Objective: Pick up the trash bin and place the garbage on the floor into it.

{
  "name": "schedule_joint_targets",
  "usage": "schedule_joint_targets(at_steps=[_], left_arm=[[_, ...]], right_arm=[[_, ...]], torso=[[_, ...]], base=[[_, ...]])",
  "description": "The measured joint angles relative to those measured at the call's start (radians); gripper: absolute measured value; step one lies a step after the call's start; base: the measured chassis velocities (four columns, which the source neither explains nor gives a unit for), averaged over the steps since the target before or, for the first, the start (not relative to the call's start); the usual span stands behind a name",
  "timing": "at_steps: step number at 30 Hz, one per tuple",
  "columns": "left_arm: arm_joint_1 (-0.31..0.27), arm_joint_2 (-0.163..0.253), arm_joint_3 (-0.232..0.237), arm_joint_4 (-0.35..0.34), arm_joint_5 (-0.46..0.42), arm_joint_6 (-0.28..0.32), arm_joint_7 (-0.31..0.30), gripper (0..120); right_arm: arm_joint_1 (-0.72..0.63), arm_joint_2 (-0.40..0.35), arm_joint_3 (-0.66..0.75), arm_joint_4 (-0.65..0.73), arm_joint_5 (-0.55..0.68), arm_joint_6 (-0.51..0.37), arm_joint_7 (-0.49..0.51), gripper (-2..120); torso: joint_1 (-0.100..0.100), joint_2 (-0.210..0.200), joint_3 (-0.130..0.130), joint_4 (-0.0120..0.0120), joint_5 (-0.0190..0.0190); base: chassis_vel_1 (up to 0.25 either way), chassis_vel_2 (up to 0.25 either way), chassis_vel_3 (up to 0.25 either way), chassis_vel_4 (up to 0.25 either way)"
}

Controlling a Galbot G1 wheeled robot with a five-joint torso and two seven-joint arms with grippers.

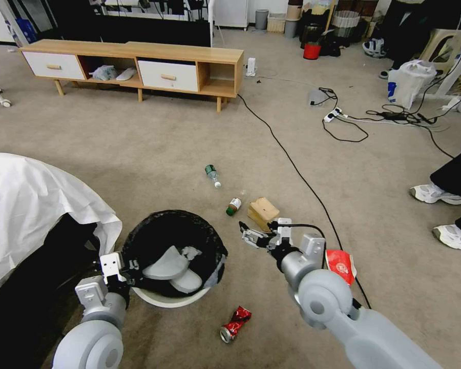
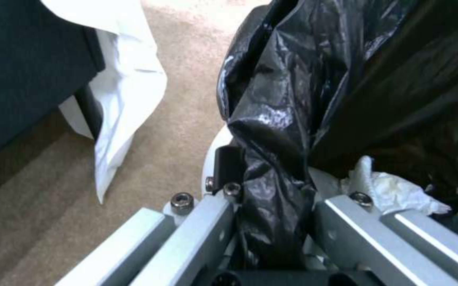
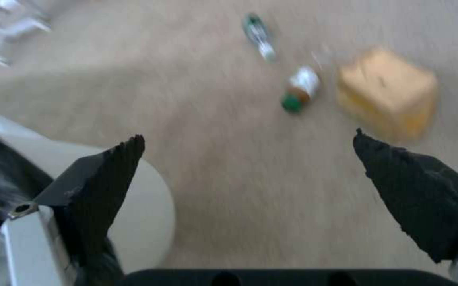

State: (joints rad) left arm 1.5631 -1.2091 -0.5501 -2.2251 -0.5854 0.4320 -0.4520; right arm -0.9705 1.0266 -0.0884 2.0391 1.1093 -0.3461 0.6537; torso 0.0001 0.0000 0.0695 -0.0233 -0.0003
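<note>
Right end effector (image 1: pixel 247 233), spread and empty, hovers beside the box (image 1: pixel 263 212); the left (image 2: pixel 271 206) pinches the bin (image 1: pixel 173 300) rim. We should centre the box between fingers before closing.

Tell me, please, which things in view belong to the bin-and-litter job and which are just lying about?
Job: trash bin, gripped at its rim by the left gripper; right gripper, open above the floor; tan box; small green-capped bottle; clear bottle; red can; red packet.

Lying about: wooden cabinet, black cable, red bucket, white sheet.
</note>
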Motion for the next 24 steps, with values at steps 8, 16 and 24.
schedule_joint_targets(at_steps=[8, 16, 24], left_arm=[[-0.018, -0.003, -0.024, 0.014, -0.001, -0.008, -0.034, 1], [-0.027, 0.011, -0.029, 0.004, -0.043, -0.002, -0.033, 1], [-0.044, 0.053, -0.051, -0.034, -0.108, 0.034, -0.043, 1]], right_arm=[[0.057, -0.007, -0.037, -0.001, 0.217, -0.109, 0.219, 100], [0.089, 0.025, -0.071, -0.037, 0.392, -0.195, 0.366, 100], [0.130, 0.128, -0.121, -0.128, 0.519, -0.230, 0.448, 100]], torso=[[0.000, 0.000, 0.000, -0.0004, 0.0002], [0.000, 0.000, 0.000, -0.0001, 0.0003], [0.000, 0.000, 0.000, -0.0001, 0.0001]], base=[[0.000, 0.000, 0.000, 0.000], [0.000, 0.000, 0.000, 0.000], [0.000, 0.000, 0.000, 0.000]])
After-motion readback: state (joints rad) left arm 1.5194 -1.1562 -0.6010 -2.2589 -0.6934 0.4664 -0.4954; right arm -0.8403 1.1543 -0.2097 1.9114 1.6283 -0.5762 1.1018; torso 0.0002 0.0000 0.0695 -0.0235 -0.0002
